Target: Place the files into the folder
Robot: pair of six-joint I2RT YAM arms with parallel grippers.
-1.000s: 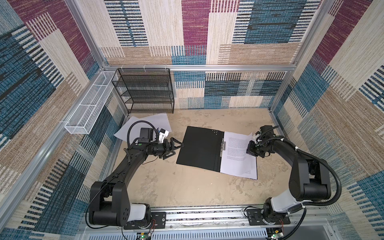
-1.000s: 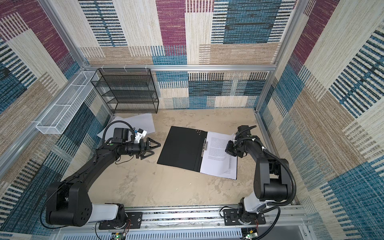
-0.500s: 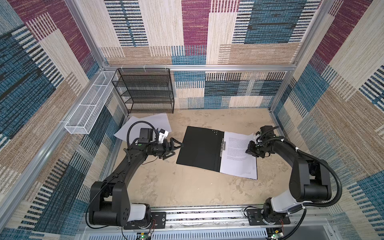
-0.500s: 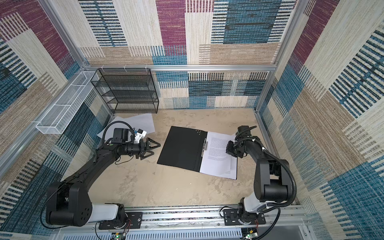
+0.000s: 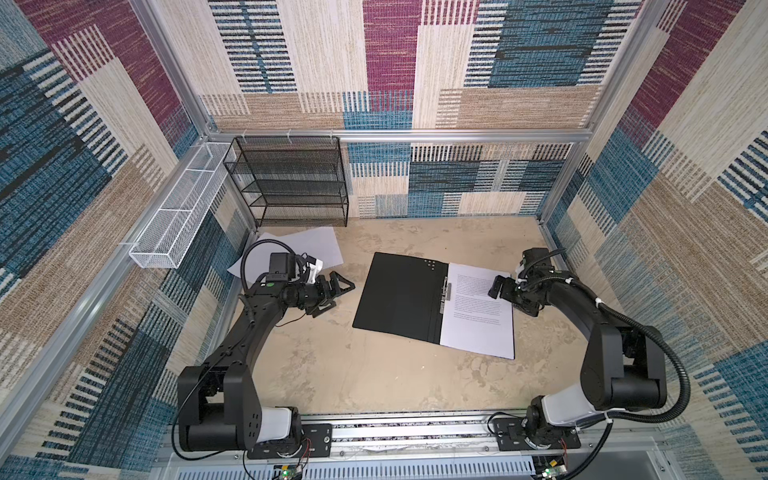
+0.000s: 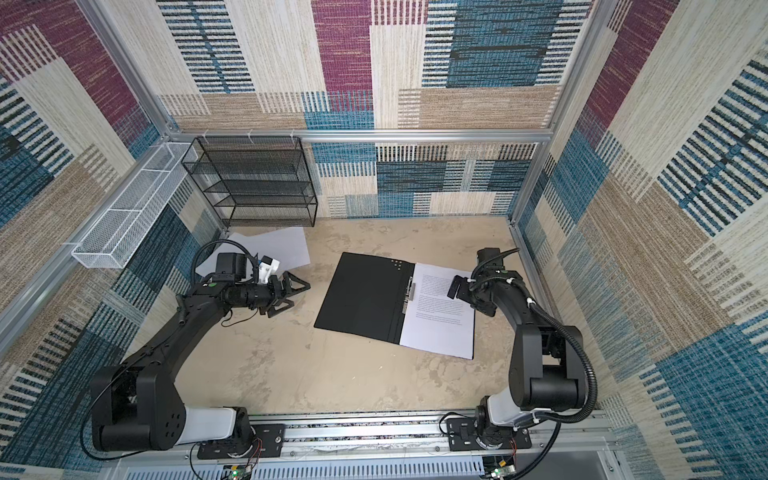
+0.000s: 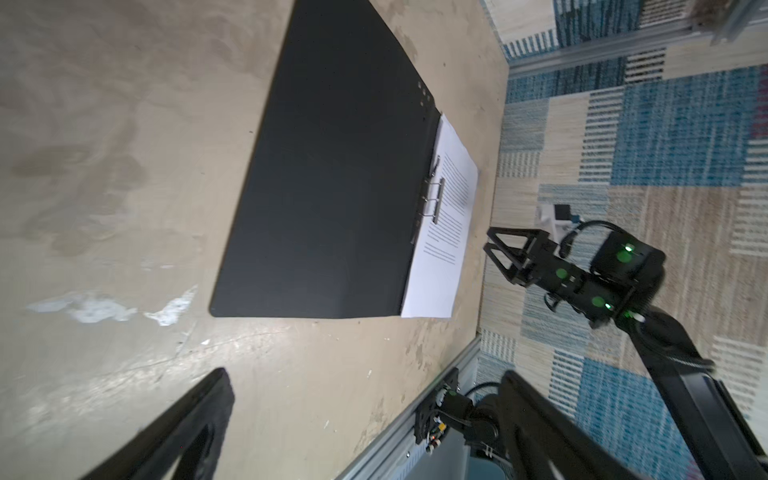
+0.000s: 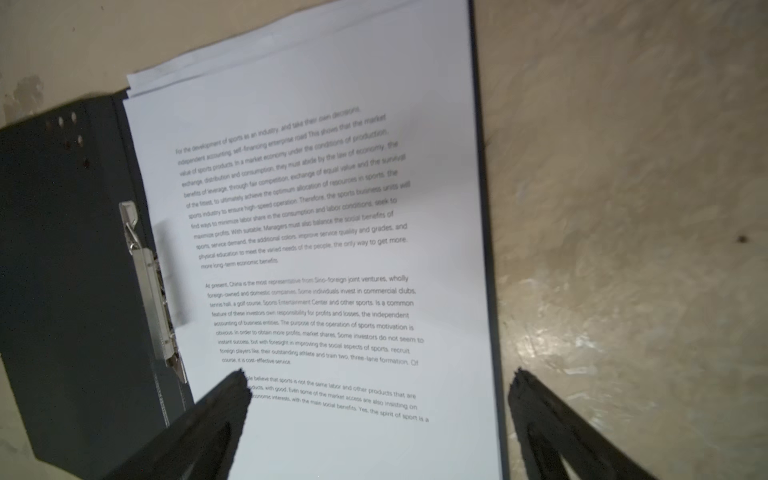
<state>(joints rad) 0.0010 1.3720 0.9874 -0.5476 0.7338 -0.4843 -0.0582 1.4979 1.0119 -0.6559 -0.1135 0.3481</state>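
One folder (image 5: 399, 299) lay open on the desk (image 5: 374, 374), black inside up. One pile of files (image 5: 478, 328) covered its half nearer the right gripper (image 5: 496, 287), whose two fingers stood wide apart and held nothing, one over the top page and one past the folder's outer edge. The left gripper (image 5: 343, 296), also spread wide and empty, hung near the folder's other edge, with bare desk around. Some loose sheets (image 5: 320, 245) lay beyond the folder's far corner. The left arm (image 5: 257, 316) hid part of them, so they could not be counted.
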